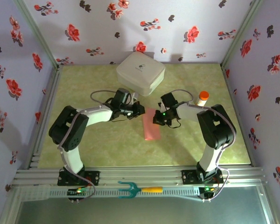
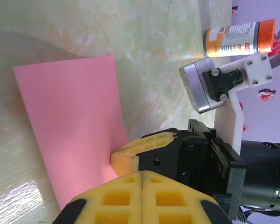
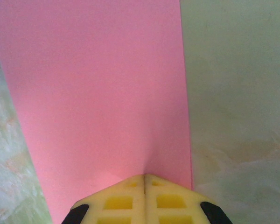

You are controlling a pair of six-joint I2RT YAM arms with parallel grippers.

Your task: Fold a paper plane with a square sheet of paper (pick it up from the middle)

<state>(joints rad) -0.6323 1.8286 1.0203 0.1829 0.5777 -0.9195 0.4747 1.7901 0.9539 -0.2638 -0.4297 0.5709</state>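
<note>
Top external view: a pink sheet of paper (image 1: 151,127) lies near the middle of a pale green worktop (image 1: 107,149), between two robot arms. It shows as a long narrow strip, so it is probably folded over already. The left hand (image 1: 140,111) sits at its upper left corner, and the right hand (image 1: 158,118) is at its right edge.

Right wrist view: the right hand's yellow fingers (image 3: 123,196) are pressed together. The paper puckers up into their tips, so this hand is pinching the sheet.

Left wrist view: the left hand's fingers (image 2: 112,200) are pressed together too, just beside the sheet's edge. You cannot tell whether any paper is caught between them.

Treat the sheet as very light, thin and floppy. It will likely sag, crease wherever it is pinched and slide on the smooth worktop, and it could tear if the two hands pull apart. Take it with a small pinch at an edge or along the centre fold, and move both hands together, gently.
</note>
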